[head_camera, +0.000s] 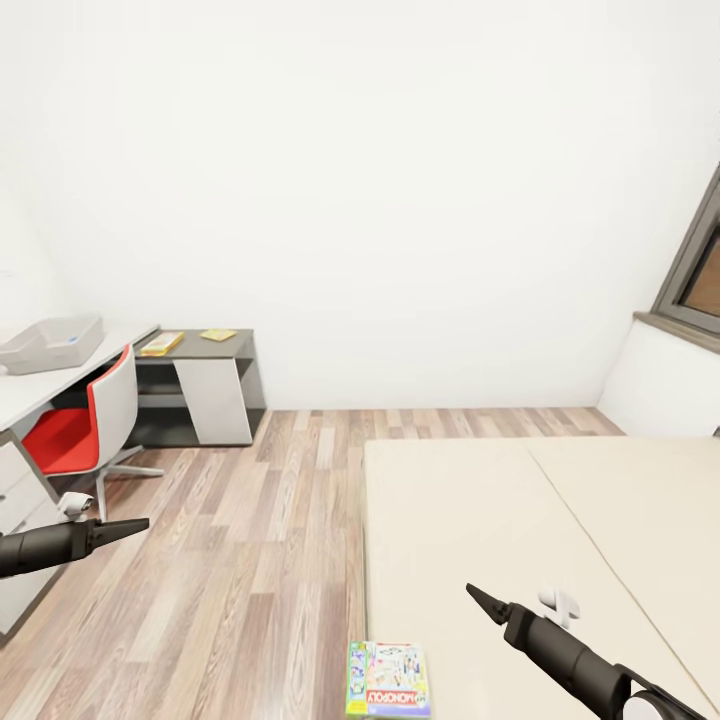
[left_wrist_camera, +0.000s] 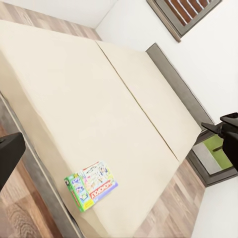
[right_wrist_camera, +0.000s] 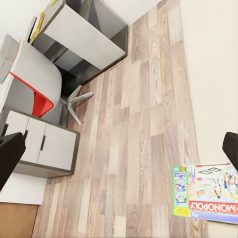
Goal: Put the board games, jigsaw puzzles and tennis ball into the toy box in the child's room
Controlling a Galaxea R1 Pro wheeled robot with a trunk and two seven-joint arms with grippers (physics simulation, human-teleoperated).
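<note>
A Monopoly board game (head_camera: 390, 680) lies flat on the near left corner of the bed (head_camera: 480, 520), also seen in the wrist views (left_wrist_camera: 91, 184) (right_wrist_camera: 210, 192). The light-grey toy box (head_camera: 50, 343) stands on the table (head_camera: 30, 395) at far left. On the table's lower dark wing lie a flat yellow game box (head_camera: 162, 343) and a small yellow flat square (head_camera: 218, 334), perhaps a jigsaw puzzle. The tennis ball is out of view. My left gripper (head_camera: 140, 524) hovers open over the floor. My right gripper (head_camera: 475, 593) is open above the mattress, right of the Monopoly box.
A red and white swivel chair (head_camera: 85, 420) stands before the table, near my left arm. White drawers (right_wrist_camera: 47, 144) sit under the table top. Wood-plank floor (head_camera: 260, 500) runs between table and bed. A grey-framed window (head_camera: 695, 270) is at right.
</note>
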